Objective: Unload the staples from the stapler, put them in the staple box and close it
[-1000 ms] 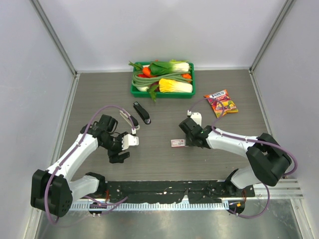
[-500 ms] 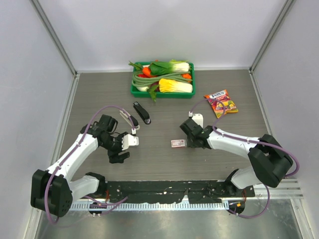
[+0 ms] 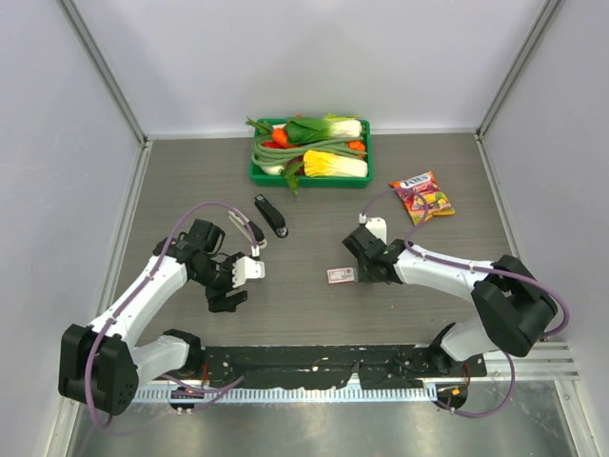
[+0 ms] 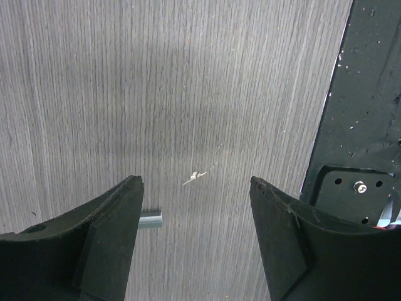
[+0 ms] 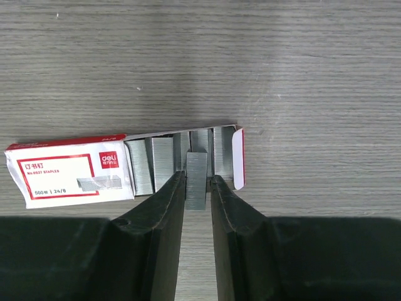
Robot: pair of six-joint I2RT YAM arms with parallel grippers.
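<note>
Right gripper [image 5: 198, 178]: jaws nearly closed, pinching one strip of staples [image 5: 197, 164] over the open end of the staple box [image 5: 69, 174]. The box lay on the table [image 5: 301, 75] with further rows inside.

A short strip [image 4: 150, 220] and a bent staple [image 4: 197, 177] lay loose below the left gripper [image 4: 195, 183], which stood wide and held nothing.

Stapler [image 3: 258, 238]: apparently the black item beside the small pale one, well apart from both grippers; its rail was too small to read.

Judged: unloading largely done. Left to do: deposit the held strip and collect the loose one.
</note>
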